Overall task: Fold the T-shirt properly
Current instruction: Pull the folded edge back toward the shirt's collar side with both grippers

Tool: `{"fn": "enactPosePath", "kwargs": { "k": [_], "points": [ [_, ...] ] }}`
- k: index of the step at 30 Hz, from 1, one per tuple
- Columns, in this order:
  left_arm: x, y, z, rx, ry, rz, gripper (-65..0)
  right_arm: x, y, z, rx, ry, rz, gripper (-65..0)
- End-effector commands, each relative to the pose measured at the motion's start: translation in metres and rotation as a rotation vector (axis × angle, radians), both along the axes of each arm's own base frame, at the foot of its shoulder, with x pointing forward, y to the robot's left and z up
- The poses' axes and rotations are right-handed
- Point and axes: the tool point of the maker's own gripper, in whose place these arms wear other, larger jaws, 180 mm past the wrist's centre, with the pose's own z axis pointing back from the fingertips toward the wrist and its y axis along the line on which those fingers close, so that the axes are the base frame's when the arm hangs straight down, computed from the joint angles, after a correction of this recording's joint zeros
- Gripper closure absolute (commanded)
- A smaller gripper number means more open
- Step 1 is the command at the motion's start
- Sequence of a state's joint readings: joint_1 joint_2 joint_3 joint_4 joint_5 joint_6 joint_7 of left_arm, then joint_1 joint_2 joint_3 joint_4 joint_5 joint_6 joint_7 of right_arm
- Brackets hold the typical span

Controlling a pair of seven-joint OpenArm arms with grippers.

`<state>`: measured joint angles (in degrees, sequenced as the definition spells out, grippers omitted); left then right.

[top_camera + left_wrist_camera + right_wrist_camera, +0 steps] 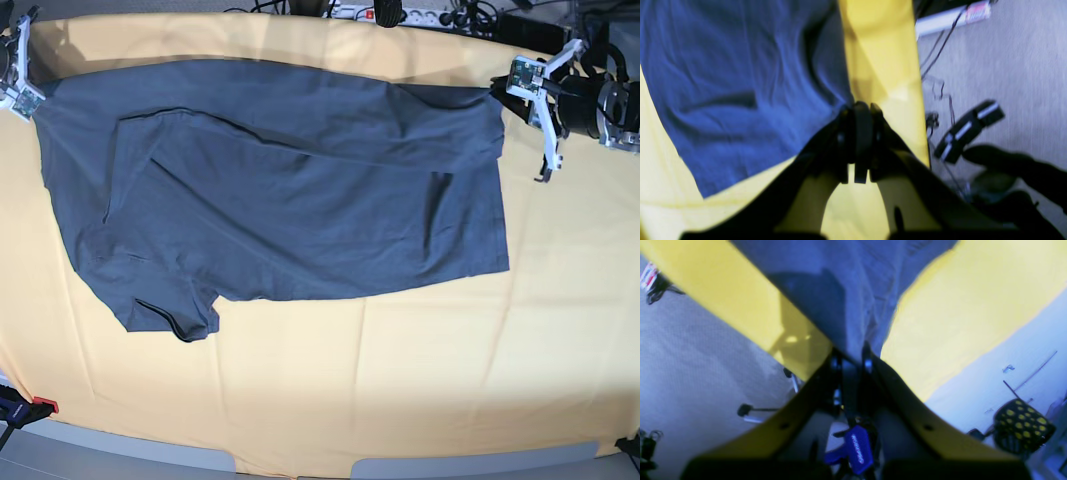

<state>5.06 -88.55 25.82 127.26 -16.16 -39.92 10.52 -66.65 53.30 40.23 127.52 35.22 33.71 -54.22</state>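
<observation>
The dark slate-blue T-shirt [280,200] lies spread across the yellow tablecloth [400,380], with one part folded over itself and a sleeve [165,315] pointing to the front left. My left gripper [500,92] is at the shirt's far right corner. In the left wrist view its fingers [860,110] are pressed together at the edge of the T-shirt [740,83]. My right gripper [28,100] holds the far left corner. In the right wrist view the T-shirt [846,300] runs straight into the shut right gripper [853,355].
A power strip [400,14] and cables lie beyond the table's far edge. A red-and-black clamp [30,406] grips the front left edge. Grey carpet [1007,66] lies beside the table, with a black and yellow dotted object [1023,426] on the floor.
</observation>
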Motion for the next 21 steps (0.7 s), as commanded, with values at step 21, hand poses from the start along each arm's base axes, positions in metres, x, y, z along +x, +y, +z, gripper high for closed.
{"fn": "enactPosePath", "kwargs": {
  "k": [21],
  "points": [
    [-0.009,0.05,-0.038,0.143,0.077,0.056,0.0,0.002,0.012,0.002,0.067,-0.002,0.001,0.0]
  ]
}}
